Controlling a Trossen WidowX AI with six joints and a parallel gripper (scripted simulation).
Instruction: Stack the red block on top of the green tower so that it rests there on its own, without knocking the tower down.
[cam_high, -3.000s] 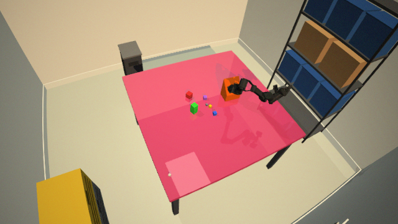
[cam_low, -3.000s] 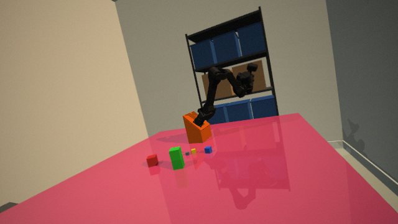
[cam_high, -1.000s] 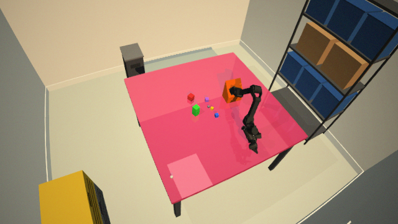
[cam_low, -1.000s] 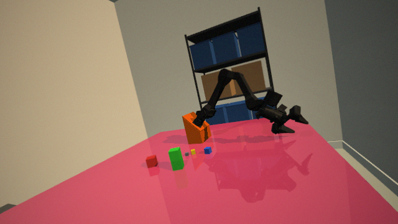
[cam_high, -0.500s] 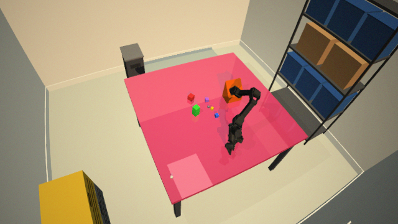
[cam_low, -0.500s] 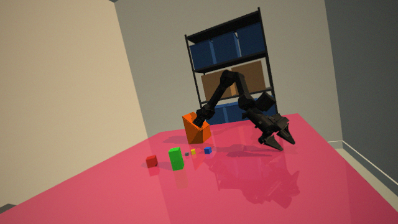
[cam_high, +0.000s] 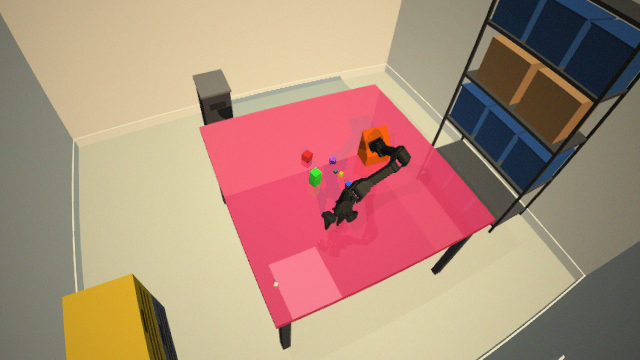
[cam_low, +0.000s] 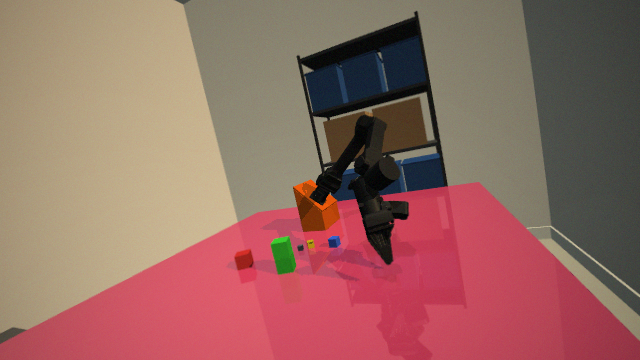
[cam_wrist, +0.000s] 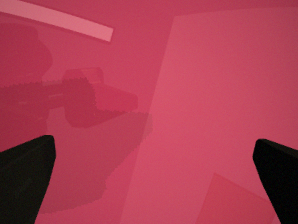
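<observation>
The red block (cam_high: 307, 156) (cam_low: 244, 259) sits on the pink table (cam_high: 280, 130) (cam_low: 500, 280), left of the green tower (cam_high: 315, 176) (cam_low: 283, 255), which stands upright. My gripper (cam_high: 328, 220) (cam_low: 386, 256) (cam_wrist: 158, 149) is open and empty, pointing down at bare table well to the near side of both, with a clear gap to the tower. The wrist view shows only table between the two dark fingertips.
Small purple (cam_high: 332, 160), yellow (cam_high: 341, 174) (cam_low: 310, 243) and blue (cam_low: 334, 241) cubes lie between the tower and the arm. The orange base block (cam_high: 374, 142) (cam_low: 315, 207) holds the arm. A lighter square patch (cam_high: 305, 280) marks the table's near corner. A shelf rack (cam_high: 540, 90) stands beside the table.
</observation>
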